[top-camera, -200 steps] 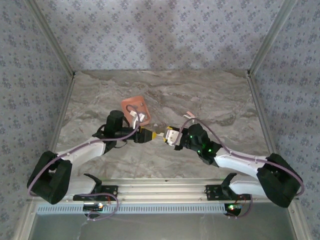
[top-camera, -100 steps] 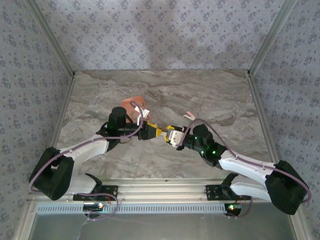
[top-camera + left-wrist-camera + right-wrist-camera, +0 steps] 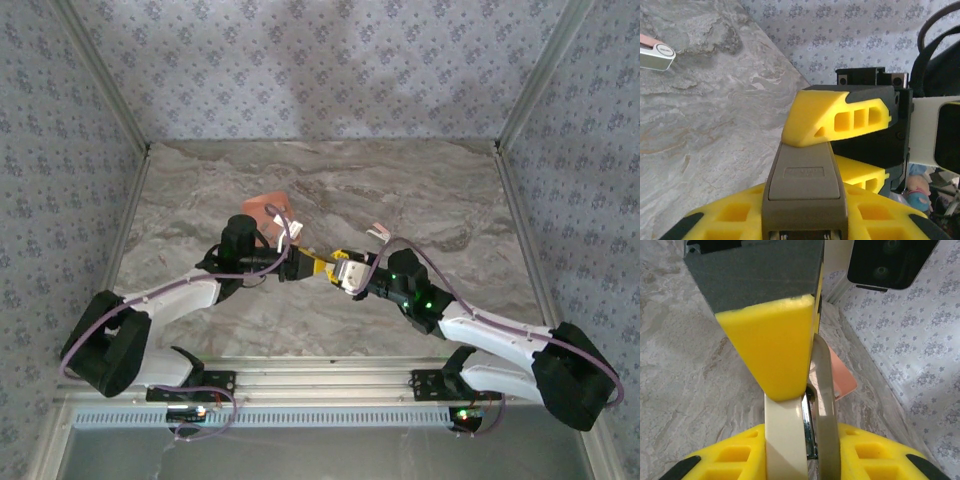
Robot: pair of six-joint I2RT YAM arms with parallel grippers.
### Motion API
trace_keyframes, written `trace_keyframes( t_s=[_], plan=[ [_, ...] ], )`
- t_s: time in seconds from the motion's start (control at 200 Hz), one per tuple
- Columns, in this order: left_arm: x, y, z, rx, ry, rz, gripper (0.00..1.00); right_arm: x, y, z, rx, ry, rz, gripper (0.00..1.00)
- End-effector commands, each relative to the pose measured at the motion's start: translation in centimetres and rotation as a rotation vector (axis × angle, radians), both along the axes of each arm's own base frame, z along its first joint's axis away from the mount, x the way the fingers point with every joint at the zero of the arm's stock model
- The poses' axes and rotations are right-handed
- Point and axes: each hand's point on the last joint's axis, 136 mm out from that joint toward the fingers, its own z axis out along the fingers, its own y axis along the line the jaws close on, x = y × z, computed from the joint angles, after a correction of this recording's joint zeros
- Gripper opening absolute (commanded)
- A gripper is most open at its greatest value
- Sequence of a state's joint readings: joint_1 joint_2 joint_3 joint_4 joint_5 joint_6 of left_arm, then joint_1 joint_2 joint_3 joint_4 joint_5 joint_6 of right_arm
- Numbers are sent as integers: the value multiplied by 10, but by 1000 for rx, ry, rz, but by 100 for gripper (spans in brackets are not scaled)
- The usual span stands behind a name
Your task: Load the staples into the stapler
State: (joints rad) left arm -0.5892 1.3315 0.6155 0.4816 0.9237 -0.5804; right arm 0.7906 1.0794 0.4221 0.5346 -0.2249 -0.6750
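The stapler [image 3: 328,270] hangs above the table's middle, held from both sides. In the left wrist view its grey-brown top [image 3: 805,175] sits between the yellow fingers of my left gripper [image 3: 805,212], which is shut on it. A yellow finger of the right gripper [image 3: 840,117] presses on its far end. In the right wrist view the stapler [image 3: 785,440] stands edge-on, a cream half and a grey half slightly apart, with my right gripper [image 3: 800,455] shut on it. From above, the left gripper [image 3: 312,265] and right gripper [image 3: 340,272] meet tip to tip. The staples are hidden.
The salmon-orange square tray [image 3: 266,205] lies just beyond the left arm's wrist, and its corner [image 3: 845,380] shows behind the stapler. A small pink-and-white object [image 3: 656,56] lies on the marble. Patterned walls close in the back and both sides.
The left gripper's jaws have closed onto the stapler. Both grippers have risen slightly.
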Motion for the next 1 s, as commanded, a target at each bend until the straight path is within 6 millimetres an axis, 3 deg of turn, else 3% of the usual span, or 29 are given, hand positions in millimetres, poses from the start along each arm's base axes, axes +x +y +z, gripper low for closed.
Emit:
trace_keyframes(
  t_s=[0.0, 0.05, 0.16, 0.255, 0.415, 0.575, 0.76, 0.994],
  plan=[
    [-2, -6, 22, -42, -98, -43, 15, -2, 1, 8, 24, -23, 8, 32],
    [0, -5, 21, -26, -126, -32, 11, -2, -1, 6, 20, -5, 1, 37],
    [3, 1, 16, 42, -236, -7, 9, -6, -8, 0, 28, 128, 3, 63],
    [4, 8, 13, 104, -362, 2, 8, -12, -17, -2, 77, 307, -1, 72],
    [-2, 12, 11, 146, -548, -59, 8, -22, -28, 1, 142, 591, 13, 70],
    [-17, 12, 8, 147, -634, -179, 8, -30, -25, 13, 176, 840, 108, 61],
    [-32, 11, 7, 127, -637, -284, 8, -36, -10, 21, 168, 939, 240, 56],
    [-35, 9, 9, 110, -647, -304, 8, -46, 8, 22, 130, 997, 354, 54]
  ],
)
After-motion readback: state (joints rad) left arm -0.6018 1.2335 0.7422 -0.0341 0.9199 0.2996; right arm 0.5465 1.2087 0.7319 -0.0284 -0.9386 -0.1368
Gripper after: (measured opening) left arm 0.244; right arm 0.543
